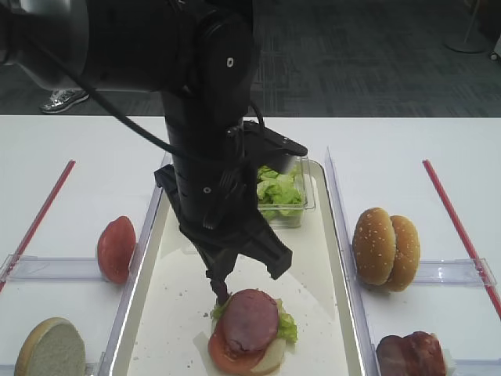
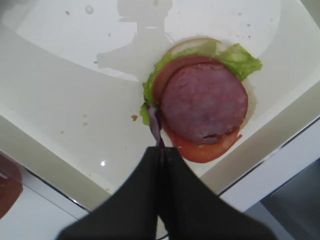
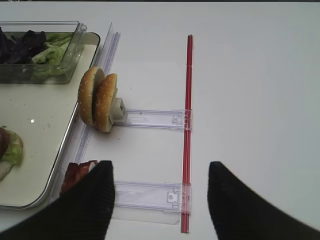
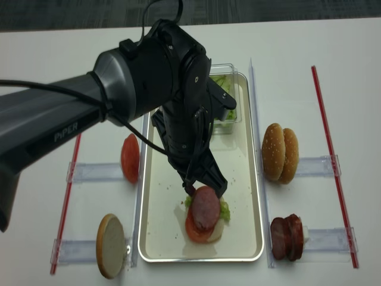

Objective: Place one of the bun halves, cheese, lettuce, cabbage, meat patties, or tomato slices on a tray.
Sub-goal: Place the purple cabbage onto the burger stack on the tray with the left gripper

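My left gripper (image 2: 161,149) is shut on a thin purple shred of cabbage (image 2: 154,125), which dangles from its tips. It hangs just left of a stack on the tray (image 1: 172,313): a pink meat round (image 2: 205,102) on a tomato slice (image 2: 200,147), lettuce (image 2: 242,60) and a pale bun half. From above, the left gripper (image 1: 221,296) points down beside that stack (image 1: 250,319). My right gripper (image 3: 160,172) stands open and empty, facing the holders to the right of the tray from the near side.
A clear plastic box (image 1: 280,192) of lettuce and purple cabbage sits at the tray's far end. Sesame bun halves (image 1: 385,247) and dark meat patties (image 1: 411,354) stand in holders on the right. Tomato slices (image 1: 116,248) and a pale bun half (image 1: 51,348) stand left. Red strips (image 1: 458,227) flank both sides.
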Controlling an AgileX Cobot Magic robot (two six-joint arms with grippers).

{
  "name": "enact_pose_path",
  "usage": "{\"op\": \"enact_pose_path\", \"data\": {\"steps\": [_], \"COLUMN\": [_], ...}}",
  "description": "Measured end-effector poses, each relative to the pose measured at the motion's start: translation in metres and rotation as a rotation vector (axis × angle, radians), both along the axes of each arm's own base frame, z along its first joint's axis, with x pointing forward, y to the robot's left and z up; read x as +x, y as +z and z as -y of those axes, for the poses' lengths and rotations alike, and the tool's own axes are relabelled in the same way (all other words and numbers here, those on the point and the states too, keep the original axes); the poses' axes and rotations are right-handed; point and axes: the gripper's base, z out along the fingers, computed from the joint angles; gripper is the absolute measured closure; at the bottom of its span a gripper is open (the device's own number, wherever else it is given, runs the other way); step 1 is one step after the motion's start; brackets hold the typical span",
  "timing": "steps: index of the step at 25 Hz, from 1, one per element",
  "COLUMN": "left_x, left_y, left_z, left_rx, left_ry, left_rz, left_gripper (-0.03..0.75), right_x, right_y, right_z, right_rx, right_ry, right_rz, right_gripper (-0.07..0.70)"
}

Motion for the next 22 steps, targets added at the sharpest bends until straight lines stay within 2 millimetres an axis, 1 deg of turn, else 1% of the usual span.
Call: {"op": "enact_pose_path", "data": {"steps": [11, 15, 22], "left_x": [0.003, 0.004, 0.0], "left_y": [0.0, -0.008, -0.009], "left_z": [0.003, 0.005, 0.013], "left_rx": [-0.028, -0.013, -0.03], "left_ry": [0.001, -0.001, -0.01], "left_rz": [0.028, 0.013, -0.001], "left_gripper": [0.735, 0.735, 0.736], "right_x": [0.0, 0.0, 0.0], "right_y": [0.0, 0.0, 0.0], "right_z": [0.0, 0.0, 0.0], "right_rx": [0.0, 0.0, 0.0], "right_ry": [0.0, 0.0, 0.0], "right_rz": [0.0, 0.0, 0.0], "right_gripper": [0.186, 0.186, 0.186]}}
